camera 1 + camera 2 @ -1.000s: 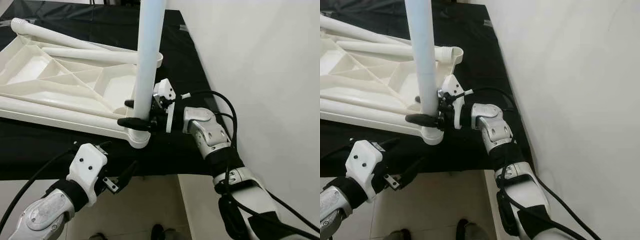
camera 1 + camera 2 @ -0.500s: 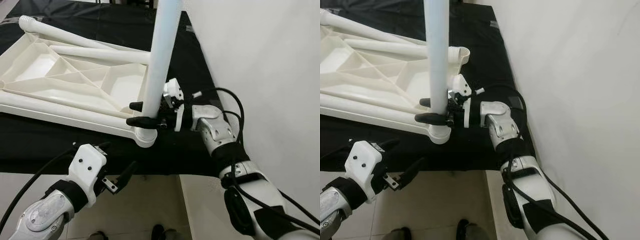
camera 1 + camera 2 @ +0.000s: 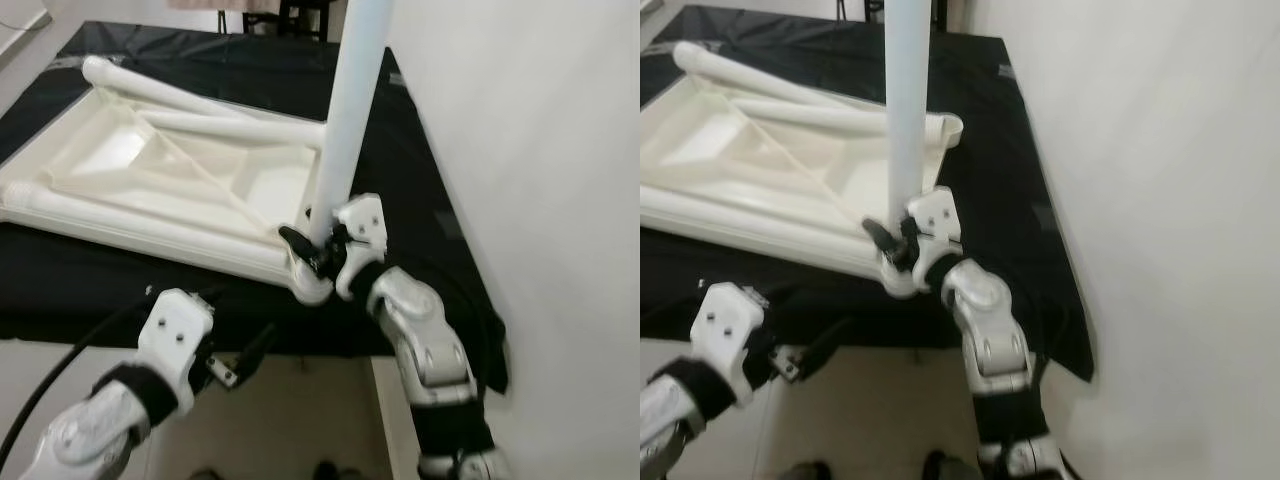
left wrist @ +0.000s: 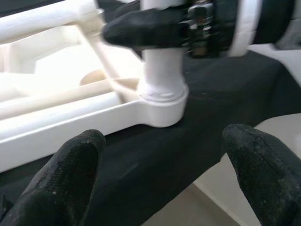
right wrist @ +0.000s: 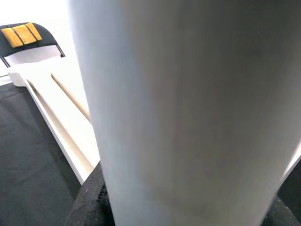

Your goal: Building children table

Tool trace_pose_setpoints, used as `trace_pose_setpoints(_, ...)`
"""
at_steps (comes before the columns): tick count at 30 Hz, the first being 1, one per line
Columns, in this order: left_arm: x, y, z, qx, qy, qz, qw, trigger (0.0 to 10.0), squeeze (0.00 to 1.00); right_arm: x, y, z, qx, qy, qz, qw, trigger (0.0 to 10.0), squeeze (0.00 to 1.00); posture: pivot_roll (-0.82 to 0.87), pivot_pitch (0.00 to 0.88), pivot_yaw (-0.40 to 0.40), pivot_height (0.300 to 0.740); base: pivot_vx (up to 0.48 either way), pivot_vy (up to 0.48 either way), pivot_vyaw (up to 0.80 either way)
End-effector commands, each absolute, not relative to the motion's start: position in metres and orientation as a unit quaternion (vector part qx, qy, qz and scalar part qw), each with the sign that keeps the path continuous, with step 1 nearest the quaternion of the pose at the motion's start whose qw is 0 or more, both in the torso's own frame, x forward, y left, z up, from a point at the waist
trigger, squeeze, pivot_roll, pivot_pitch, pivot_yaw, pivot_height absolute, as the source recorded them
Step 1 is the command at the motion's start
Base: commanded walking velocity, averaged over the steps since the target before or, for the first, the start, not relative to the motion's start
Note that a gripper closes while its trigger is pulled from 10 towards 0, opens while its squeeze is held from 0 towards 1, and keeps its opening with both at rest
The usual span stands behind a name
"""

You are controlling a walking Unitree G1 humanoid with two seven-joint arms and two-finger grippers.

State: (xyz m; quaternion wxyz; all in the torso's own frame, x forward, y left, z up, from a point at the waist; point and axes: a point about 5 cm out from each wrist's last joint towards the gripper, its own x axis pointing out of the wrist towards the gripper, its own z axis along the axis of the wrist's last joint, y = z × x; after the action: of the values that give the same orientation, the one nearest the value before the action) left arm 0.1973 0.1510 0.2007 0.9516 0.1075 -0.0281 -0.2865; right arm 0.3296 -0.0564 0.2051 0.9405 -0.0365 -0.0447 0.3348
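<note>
A white plastic children's tabletop lies upside down on a black cloth covering a low platform beside a pale wall, its ribbed underside facing up. One white table leg stands upright in the round socket at the tabletop's near right corner, while two more legs lie flat across the far side of the tabletop. The right gripper reaches in from the robot's right, its black fingers clamped around the standing leg just above the socket; in the right wrist view the leg looms as a broad pale column close before the camera. The left gripper hovers at the platform's front edge, near the same corner, its two black fingers spread wide apart and touching nothing, with the socket and the clamped leg ahead of it. Beige tile floor lies beneath.
</note>
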Motion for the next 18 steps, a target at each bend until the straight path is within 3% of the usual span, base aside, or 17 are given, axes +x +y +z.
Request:
trace_pose_setpoints(1,0.195,0.149,0.198,0.103,-0.022,-0.296,0.949,10.0,0.0,0.336,-0.072,0.161,-0.056,0.064,0.3,0.95,0.0,0.0,0.13,0.255,-0.15,0.74,0.0,0.0,0.0)
trace_pose_setpoints(2,0.195,0.15,0.198,0.104,-0.023,-0.294,0.95,10.0,0.0,0.34,-0.069,0.165,-0.062,0.063,0.303,0.949,10.0,0.0,0.14,0.248,-0.151,0.74,0.0,0.0,0.0)
trace_pose_setpoints(4,0.195,0.151,0.199,0.105,-0.024,-0.291,0.951,10.0,0.0,0.345,-0.066,0.172,-0.067,0.051,0.319,0.944,10.0,0.0,0.14,0.244,-0.149,0.74,0.0,0.0,0.0)
trace_pose_setpoints(5,0.196,0.152,0.199,0.107,-0.025,-0.289,0.951,10.0,0.0,0.349,-0.061,0.182,-0.058,0.032,0.354,0.933,10.0,0.73,0.14,0.237,-0.15,0.74,0.0,0.0,0.0)
trace_pose_setpoints(6,0.196,0.152,0.199,0.107,-0.025,-0.289,0.951,10.0,0.0,0.349,-0.061,0.182,-0.058,0.032,0.354,0.933,10.0,0.73,0.14,0.237,-0.15,0.74,0.0,0.0,0.0)
trace_pose_setpoints(7,0.196,0.152,0.199,0.107,-0.026,-0.288,0.951,10.0,0.0,0.349,-0.055,0.193,-0.04,0.019,0.391,0.919,10.0,1.0,0.15,0.233,-0.151,0.74,0.0,0.0,0.0)
trace_pose_setpoints(11,0.197,0.151,0.199,0.107,-0.027,-0.289,0.951,10.0,0.0,0.345,-0.046,0.208,-0.035,-0.013,0.463,0.886,10.0,1.0,0.15,0.226,-0.152,0.74,0.0,0.0,0.0)
trace_pose_setpoints(12,0.197,0.151,0.199,0.107,-0.027,-0.288,0.951,10.0,0.0,0.342,-0.044,0.215,-0.042,-0.029,0.51,0.859,10.0,0.82,0.16,0.22,-0.154,0.74,0.0,0.0,0.0)
trace_pose_setpoints(13,0.197,0.151,0.199,0.107,-0.027,-0.288,0.951,10.0,0.0,0.342,-0.044,0.215,-0.042,-0.029,0.51,0.859,10.0,0.82,0.16,0.22,-0.154,0.74,0.0,0.0,0.0)
trace_pose_setpoints(14,0.197,0.151,0.199,0.107,-0.028,-0.288,0.951,10.0,0.0,0.34,-0.044,0.22,-0.048,-0.039,0.54,0.839,10.0,0.0,0.16,0.22,-0.154,0.74,0.0,0.0,0.0)
trace_pose_setpoints(16,0.198,0.151,0.199,0.108,-0.029,-0.285,0.952,10.0,0.0,0.334,-0.043,0.23,-0.079,-0.06,0.625,0.774,10.0,0.0,0.17,0.217,-0.155,0.74,0.0,0.0,0.0)
trace_pose_setpoints(17,0.198,0.151,0.199,0.108,-0.029,-0.285,0.952,10.0,0.0,0.334,-0.043,0.23,-0.079,-0.06,0.625,0.774,10.0,0.0,0.17,0.217,-0.155,0.74,0.0,0.0,0.0)
trace_pose_setpoints(18,0.198,0.152,0.2,0.109,-0.03,-0.285,0.952,10.0,0.0,0.333,-0.043,0.233,-0.091,-0.067,0.647,0.754,10.0,0.0,0.17,0.216,-0.156,0.74,0.0,0.0,0.0)
